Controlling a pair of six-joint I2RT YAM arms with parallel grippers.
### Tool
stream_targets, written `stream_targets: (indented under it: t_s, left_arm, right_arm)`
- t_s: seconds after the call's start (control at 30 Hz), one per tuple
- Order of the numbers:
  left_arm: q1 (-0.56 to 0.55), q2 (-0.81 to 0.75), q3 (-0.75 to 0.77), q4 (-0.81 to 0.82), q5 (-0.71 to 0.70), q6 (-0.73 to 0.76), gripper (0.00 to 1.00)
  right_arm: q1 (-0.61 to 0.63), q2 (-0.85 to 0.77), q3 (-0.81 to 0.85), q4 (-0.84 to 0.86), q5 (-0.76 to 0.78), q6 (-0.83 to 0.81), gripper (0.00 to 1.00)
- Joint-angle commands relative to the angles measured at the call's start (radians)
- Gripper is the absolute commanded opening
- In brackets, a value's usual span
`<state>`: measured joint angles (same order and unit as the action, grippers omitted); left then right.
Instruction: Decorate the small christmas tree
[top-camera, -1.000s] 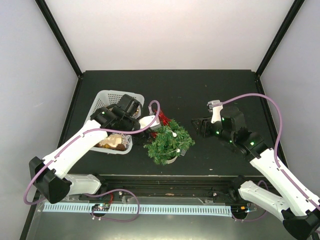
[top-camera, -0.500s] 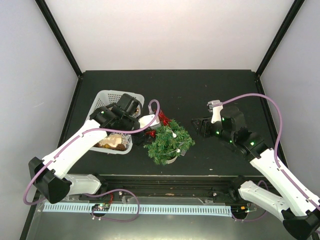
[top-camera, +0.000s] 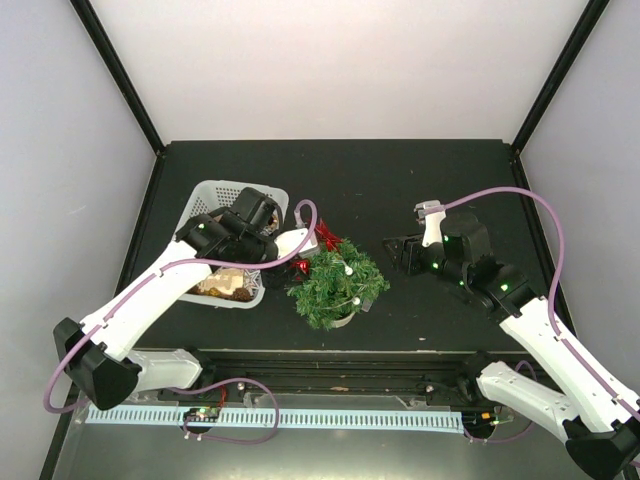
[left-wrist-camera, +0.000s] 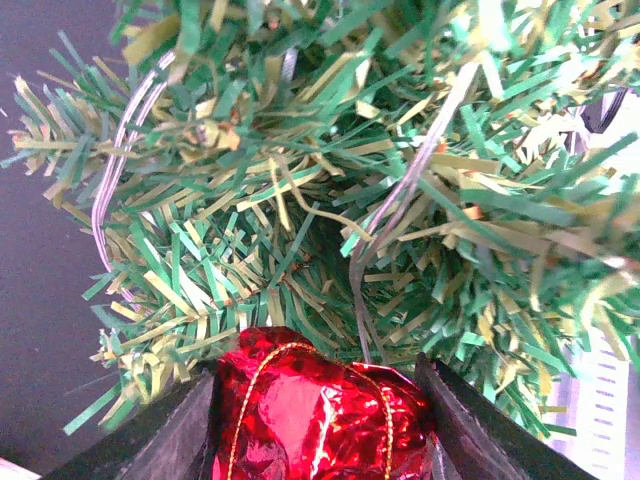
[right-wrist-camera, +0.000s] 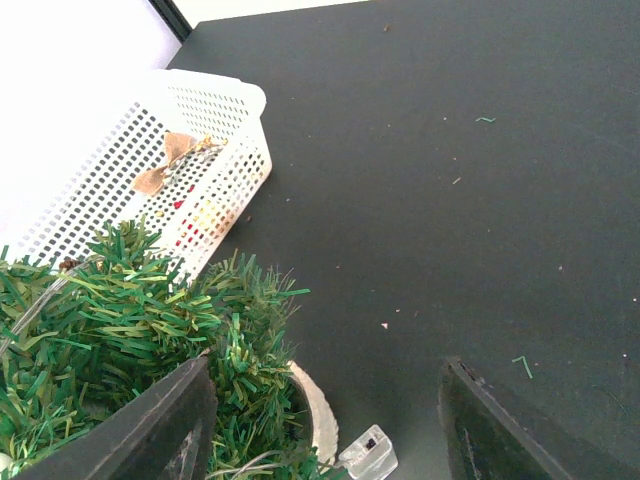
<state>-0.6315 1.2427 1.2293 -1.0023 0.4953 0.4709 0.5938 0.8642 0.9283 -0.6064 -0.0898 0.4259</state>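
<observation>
From above, the small christmas tree (top-camera: 338, 288), a bushy dark-green fir in a round cream-white pot (top-camera: 344, 319), stands on the black table (top-camera: 420, 180), near its front edge and about midway between the two arms. A white perforated plastic basket (top-camera: 213, 196) sits just to the tree's left. The left gripper (top-camera: 297, 265) reaches over the basket's near right corner to the tree's left flank, with a crinkled red foil ornament (top-camera: 300, 266) at its tip. A small white ball (top-camera: 349, 269) sits on the upper branches and a red spiky decoration (top-camera: 328, 243) shows at the tree's far side. The right gripper (top-camera: 392, 252) hangs to the right of the tree, apart from it.

In the left wrist view, the red foil ornament (left-wrist-camera: 320, 412), crossed by a thin gold cord, fills the gap between the two dark fingers (left-wrist-camera: 170, 440); the jaws are closed on it. It is pressed up against the tree's needles (left-wrist-camera: 300, 230), through which thin silver wire (left-wrist-camera: 400, 190) runs.

In the right wrist view, the right gripper (right-wrist-camera: 325, 400) has its jaws set wide apart, its fingers (right-wrist-camera: 150, 430) gripping nothing. The tree (right-wrist-camera: 150, 310) fills the lower left, its pot rim (right-wrist-camera: 315, 410) showing between the fingers. A small clear plastic block (right-wrist-camera: 367, 455) lies beside the pot, and the basket (right-wrist-camera: 130, 170) is behind the tree
</observation>
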Motion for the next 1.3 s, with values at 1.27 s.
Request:
stream_targets:
  t_s: [1.27]
  left_arm:
    - [-0.018, 0.045, 0.007, -0.013, 0.075, 0.029, 0.49]
  right_arm:
    - [-0.004, -0.015, -0.003, 0.025, -0.016, -0.012, 0.62]
